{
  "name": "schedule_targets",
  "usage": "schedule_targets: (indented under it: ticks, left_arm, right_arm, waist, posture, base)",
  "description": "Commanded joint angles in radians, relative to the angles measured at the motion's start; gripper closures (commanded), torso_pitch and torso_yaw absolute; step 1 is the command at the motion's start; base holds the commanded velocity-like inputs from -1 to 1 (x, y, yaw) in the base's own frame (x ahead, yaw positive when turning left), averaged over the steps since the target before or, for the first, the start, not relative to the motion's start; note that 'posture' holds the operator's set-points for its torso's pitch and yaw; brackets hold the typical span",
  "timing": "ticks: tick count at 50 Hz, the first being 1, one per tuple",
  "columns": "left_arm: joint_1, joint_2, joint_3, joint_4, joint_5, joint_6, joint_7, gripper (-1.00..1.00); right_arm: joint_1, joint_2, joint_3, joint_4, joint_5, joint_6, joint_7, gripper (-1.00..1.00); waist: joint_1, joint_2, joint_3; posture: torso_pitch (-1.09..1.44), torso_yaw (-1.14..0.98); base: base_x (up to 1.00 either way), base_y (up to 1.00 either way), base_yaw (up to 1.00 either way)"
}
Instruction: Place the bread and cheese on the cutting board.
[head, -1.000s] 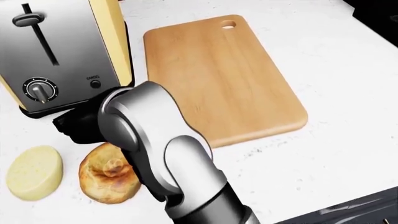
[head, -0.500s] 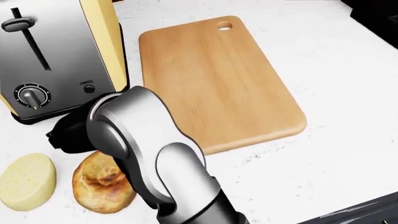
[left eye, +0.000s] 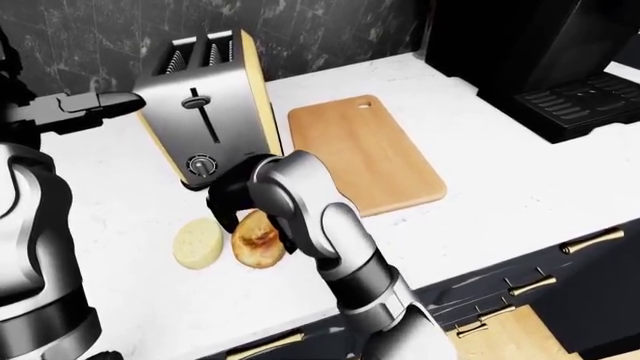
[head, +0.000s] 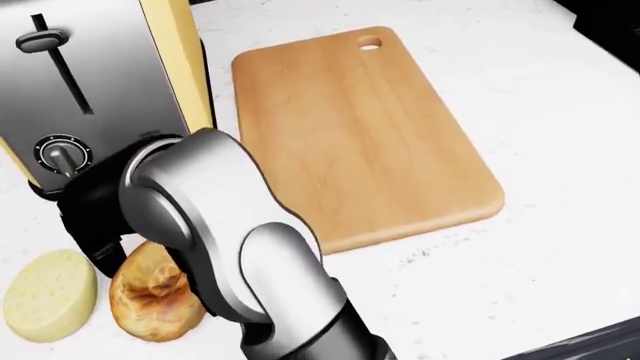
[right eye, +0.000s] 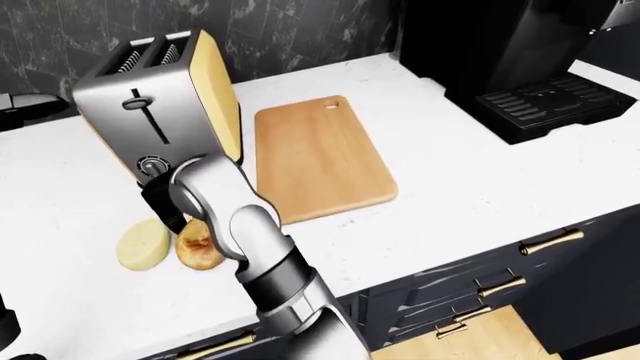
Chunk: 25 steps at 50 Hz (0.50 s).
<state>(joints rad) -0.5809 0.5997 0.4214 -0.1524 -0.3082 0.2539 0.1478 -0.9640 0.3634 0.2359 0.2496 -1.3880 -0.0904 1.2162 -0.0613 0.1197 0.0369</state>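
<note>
The right robot hand (head: 95, 217) hangs low over the bread (head: 150, 294), its dark fingers at the roll's upper-left edge in the head view, squeezed between the roll and the base of the toaster (head: 90, 82). The forearm covers most of the hand, so whether the fingers are apart or closed on the bread cannot be told from these views. The bread lies on the white tabletop (head: 560, 225), just beside the pale round of cheese (head: 48, 296) to its left, and both sit well short of the cutting board (head: 350, 127), which lies bare to the right of the toaster. The step in hand looks like the grasp on the bread. To do it well, the fingers should straddle the roll across its width and settle down around its sides before closing, rather than pinching the crust edge, which would likely tip it. The toaster stands close, so the wrist wants little sideways play, and the cheese is near enough that a sweeping approach could nudge it away. Once the grip is firm, a lift straight up before carrying rightward would clear the board's edge. The left robot hand (left eye: 100, 105) is raised beside the toaster top in the left-eye view, apparently holding nothing.
</note>
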Motion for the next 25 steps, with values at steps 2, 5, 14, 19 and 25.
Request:
schedule_targets:
  ticks: [2, 5, 14, 19, 25]
  left_arm:
    - [-0.028, 0.022, 0.016, -0.023, 0.002, -0.024, 0.002, -1.0]
    - [-0.032, 0.023, 0.013, -0.021, 0.002, -0.023, 0.002, -1.0]
    - [-0.038, 0.025, 0.012, -0.02, 0.0, -0.021, 0.003, -1.0]
    - [-0.034, 0.024, 0.013, -0.023, 0.0, -0.021, 0.003, -1.0]
    - [-0.035, 0.024, 0.012, -0.022, 0.002, -0.02, 0.002, -1.0]
  right_arm:
    - [-0.057, -0.006, -0.015, -0.011, 0.017, 0.006, 0.001, 0.44]
    - [-0.109, -0.022, -0.035, 0.006, 0.041, 0.022, 0.005, 0.55]
    - [-0.205, -0.058, -0.058, 0.008, 0.109, 0.085, 0.027, 1.0]
    - [-0.202, -0.075, -0.054, -0.032, 0.128, 0.109, 0.06, 1.0]
    - [-0.229, -0.131, -0.08, -0.027, 0.157, 0.116, 0.069, 1.0]
  waist:
    - [-0.003, 0.01, -0.023]
    - [-0.003, 0.009, -0.022]
    - [-0.006, 0.005, -0.016]
    - [-0.005, 0.004, -0.013]
    - [-0.003, 0.002, -0.012]
  posture:
    - [0.0, 0.0]
    - [0.0, 0.0]
    - [0.0, 0.0]
    - [0.0, 0.0]
    - [0.0, 0.0]
  base:
    - [0.0, 0.0, 0.0]
    - [0.0, 0.0, 0.0]
    - [0.0, 0.0, 0.0]
    - [0.0, 0.0, 0.0]
    - [0.0, 0.0, 0.0]
